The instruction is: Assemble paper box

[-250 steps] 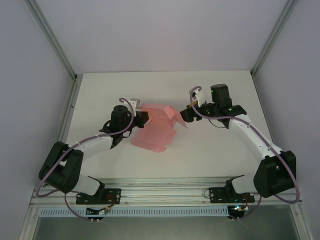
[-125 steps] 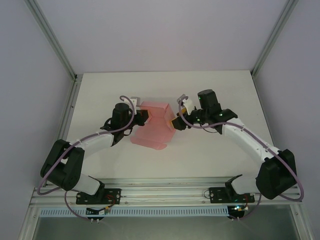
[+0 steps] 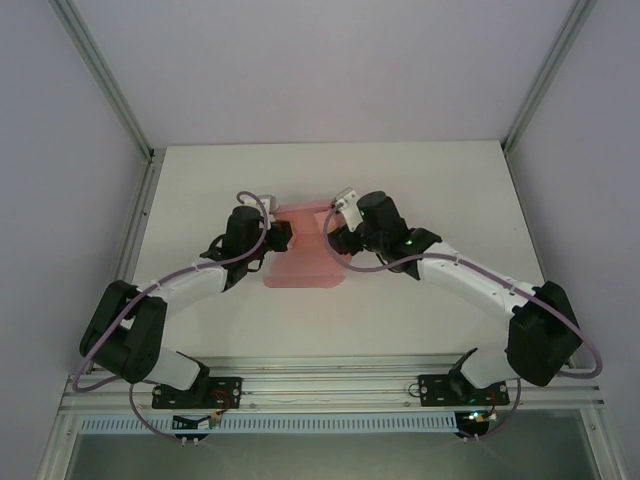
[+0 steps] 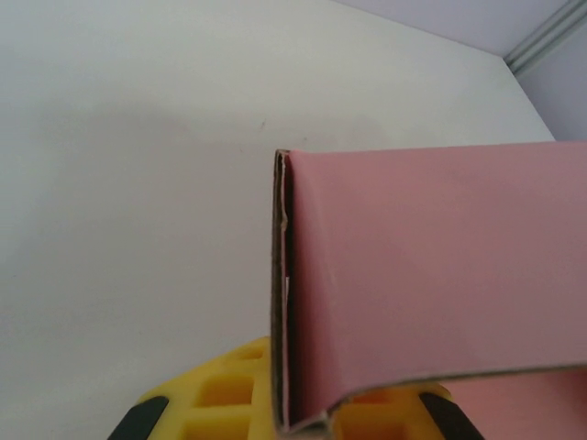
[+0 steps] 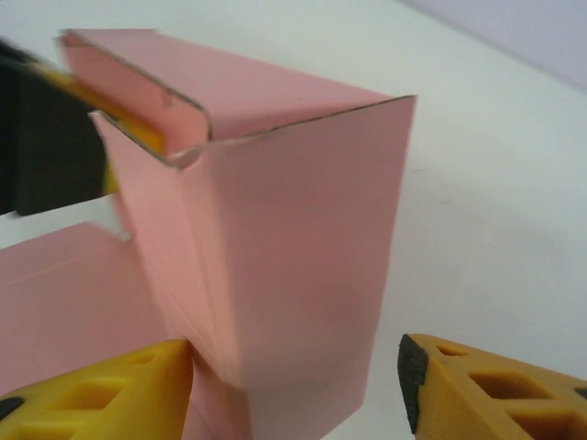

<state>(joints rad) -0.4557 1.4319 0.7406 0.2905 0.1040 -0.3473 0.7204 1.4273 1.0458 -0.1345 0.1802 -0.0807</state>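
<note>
The pink paper box (image 3: 303,262) lies mid-table, partly folded, with one section standing upright and a flat panel toward the near side. My left gripper (image 3: 281,236) is shut on the box's left wall; in the left wrist view the doubled pink edge (image 4: 282,302) is pinched between the yellow fingers (image 4: 206,399). My right gripper (image 3: 333,237) is open at the box's right side. In the right wrist view the upright pink section (image 5: 293,247) stands between the jaws, the left finger (image 5: 101,390) against it and the right finger (image 5: 491,390) apart from it.
The white table (image 3: 430,190) runs back to grey walls, with metal frame posts (image 3: 105,90) at both rear corners. An aluminium rail (image 3: 330,385) carrying the arm bases lines the near edge.
My right gripper has swept left from the table's right half up against the box. The box's right flap has folded upward and the box looks narrower. The left gripper kept its hold.
</note>
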